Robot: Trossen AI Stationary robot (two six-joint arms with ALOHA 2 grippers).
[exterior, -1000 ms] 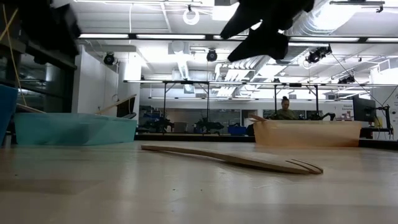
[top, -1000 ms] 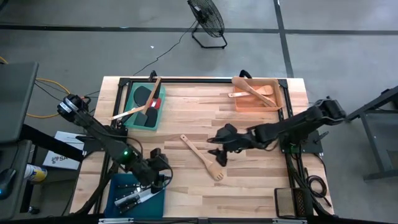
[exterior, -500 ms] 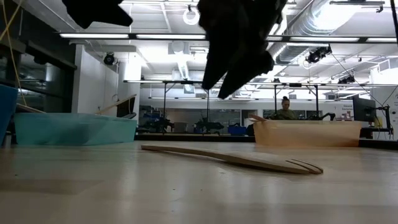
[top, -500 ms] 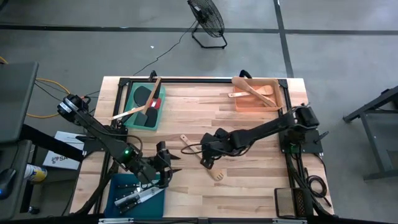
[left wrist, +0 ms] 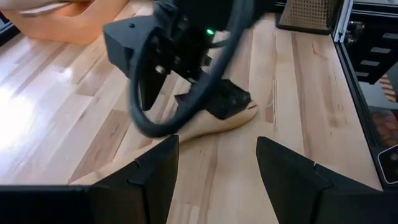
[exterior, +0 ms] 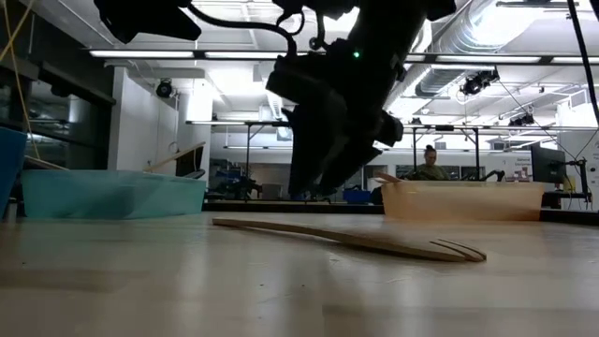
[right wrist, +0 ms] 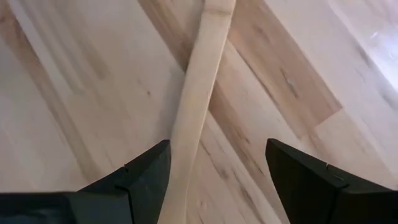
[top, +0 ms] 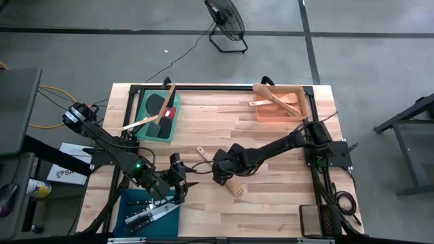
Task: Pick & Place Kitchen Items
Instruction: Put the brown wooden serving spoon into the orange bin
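right gripper (right wrist: 214,171) | spread wide, holding nothing | wooden turner (right wrist: 198,74) handle between fingers, below

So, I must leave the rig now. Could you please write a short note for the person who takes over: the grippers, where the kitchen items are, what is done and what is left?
Right gripper: open, low over the handle of the wooden turner at mid-table, fingers either side of it, not closed on it.
Left gripper: open, empty, waiting beside the teal tray.
Done: knives lie in the teal tray; spatulas and a wooden spoon in the green tray; wooden utensils in the orange tray.
Left: the turner is the only item loose on the table. It probably belongs with the other wooden pieces.
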